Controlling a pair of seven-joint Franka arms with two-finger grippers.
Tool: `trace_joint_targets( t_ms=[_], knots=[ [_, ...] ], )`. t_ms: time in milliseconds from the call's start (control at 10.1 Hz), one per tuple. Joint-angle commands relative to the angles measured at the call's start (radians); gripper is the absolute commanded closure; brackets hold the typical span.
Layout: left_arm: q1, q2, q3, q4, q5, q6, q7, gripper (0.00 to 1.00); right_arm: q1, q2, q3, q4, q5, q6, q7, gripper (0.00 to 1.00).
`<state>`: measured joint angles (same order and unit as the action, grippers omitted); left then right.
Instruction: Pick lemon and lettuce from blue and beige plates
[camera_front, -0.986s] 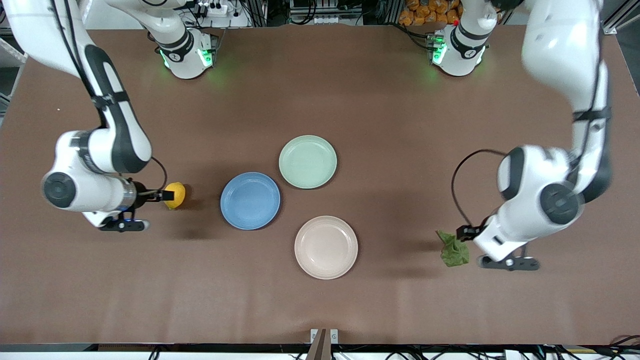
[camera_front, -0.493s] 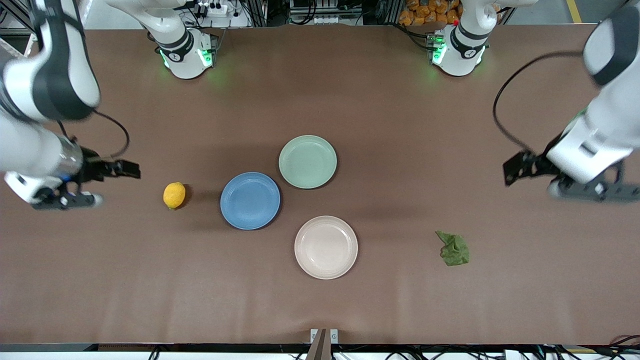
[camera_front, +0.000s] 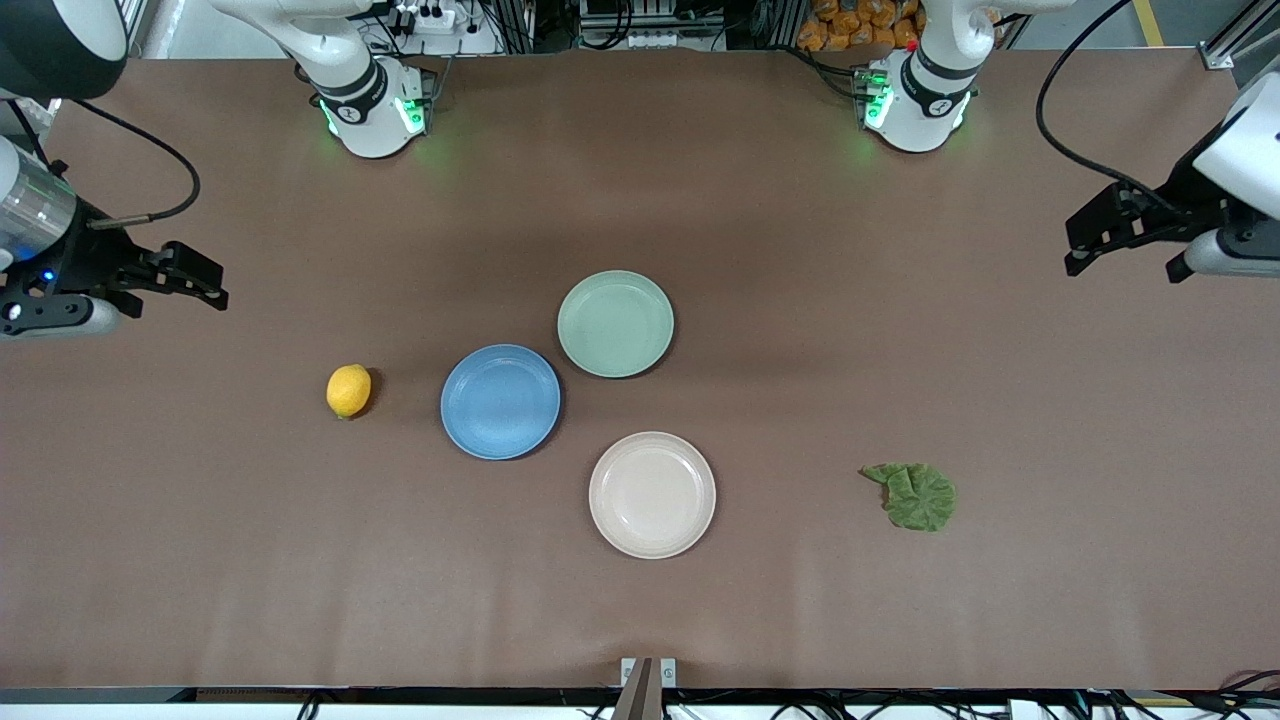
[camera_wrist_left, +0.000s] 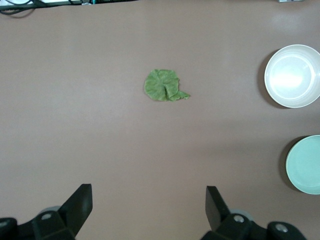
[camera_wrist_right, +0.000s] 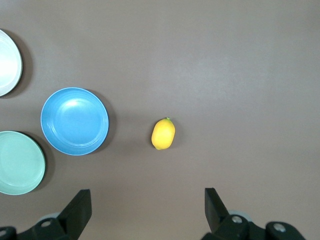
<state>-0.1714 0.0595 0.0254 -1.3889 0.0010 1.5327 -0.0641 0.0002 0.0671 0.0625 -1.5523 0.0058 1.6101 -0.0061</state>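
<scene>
The lemon (camera_front: 348, 390) lies on the bare table beside the blue plate (camera_front: 500, 401), toward the right arm's end; it also shows in the right wrist view (camera_wrist_right: 163, 133). The lettuce (camera_front: 918, 495) lies flat on the table toward the left arm's end, beside the beige plate (camera_front: 652, 494); it also shows in the left wrist view (camera_wrist_left: 164, 85). Both plates hold nothing. My right gripper (camera_front: 200, 278) is open and empty, raised over the table's edge at the right arm's end. My left gripper (camera_front: 1085, 240) is open and empty, raised over the left arm's end.
A pale mint-green plate (camera_front: 615, 323) stands beside the blue plate, farther from the front camera, and holds nothing. The blue plate (camera_wrist_right: 74, 121) and mint plate (camera_wrist_right: 20, 162) show in the right wrist view, the beige plate (camera_wrist_left: 292, 75) in the left wrist view.
Both grippers let go and rose away outward toward the table's ends. The lemon stays where it was set. The lettuce has spread out flat on the table.
</scene>
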Motion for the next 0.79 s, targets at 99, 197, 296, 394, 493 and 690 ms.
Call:
trace_joint_targets(
  t_ms=[99,197,296,394,493,690],
  knots=[
    [0.096,-0.041,-0.1,-0.05,0.016,-0.017,0.003,0.0,0.006,0.017,0.011,0.055,-0.05,-0.054,0.0,0.0],
    [0.098,-0.04,-0.099,-0.051,0.013,-0.016,-0.002,0.0,0.004,0.017,0.01,0.058,-0.049,-0.059,-0.003,0.0],
    [0.101,-0.035,-0.096,-0.052,0.013,-0.011,-0.005,0.0,0.004,0.017,0.01,0.058,-0.049,-0.059,-0.005,0.0],
    [0.102,-0.032,-0.096,-0.05,0.013,-0.008,-0.01,0.0,0.006,0.017,0.01,0.058,-0.047,-0.059,0.0,0.0],
    [0.102,-0.029,-0.094,-0.047,0.02,-0.008,-0.01,0.0,0.007,0.019,0.01,0.058,-0.046,-0.059,0.001,0.0],
    [0.102,-0.023,-0.094,-0.038,0.025,-0.008,-0.007,0.0,0.009,0.017,0.011,0.058,-0.041,-0.061,0.043,0.0]
  ],
)
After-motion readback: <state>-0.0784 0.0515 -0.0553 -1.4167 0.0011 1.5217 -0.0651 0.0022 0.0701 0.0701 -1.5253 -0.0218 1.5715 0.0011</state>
